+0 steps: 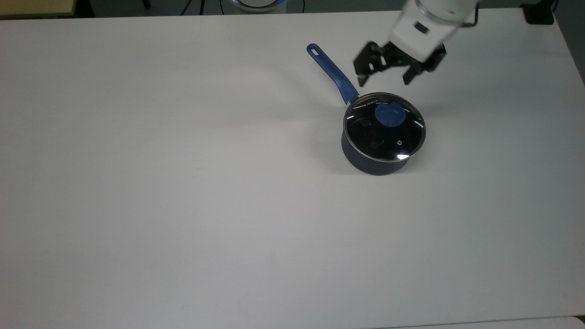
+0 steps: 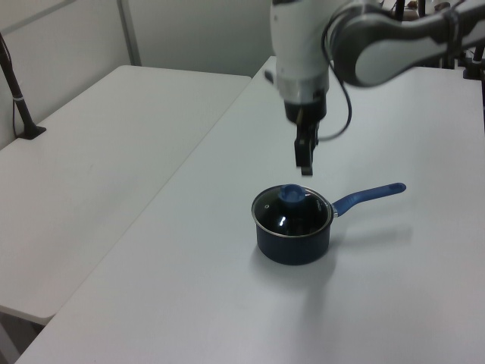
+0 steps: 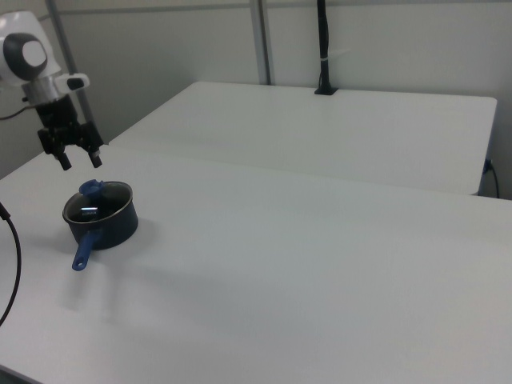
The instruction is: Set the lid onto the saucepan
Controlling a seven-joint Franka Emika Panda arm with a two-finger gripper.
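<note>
Glass, blue-knobbed lid (image 1: 385, 128) on saucepan (image 1: 371, 161)

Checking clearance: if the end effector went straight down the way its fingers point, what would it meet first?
Probably the lid on the saucepan, near its blue knob; the open end effector hangs just above it, though depth is uncertain.
</note>
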